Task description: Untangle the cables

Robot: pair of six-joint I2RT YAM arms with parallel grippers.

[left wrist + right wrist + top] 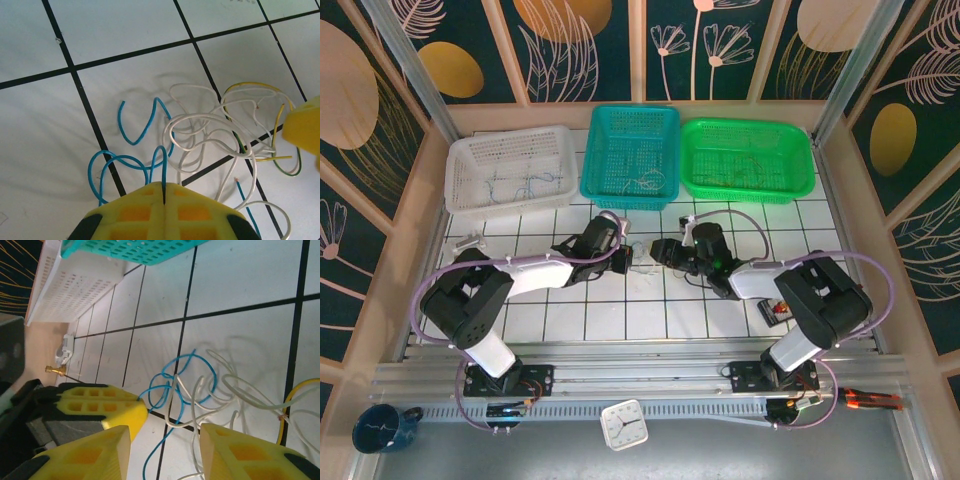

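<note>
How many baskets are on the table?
3, in a row along the far edge: white basket at left, teal basket in the middle, green basket at right. None looks hidden.

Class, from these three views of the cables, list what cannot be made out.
Left wrist: how much blue cable is pinched, hidden inside the shut left gripper.
Right wrist: yellow cable, cut off at the frame edge.
Top external: strands in the tangle, too small to separate.

Tangled cables (197,390) between parted jaws
</note>
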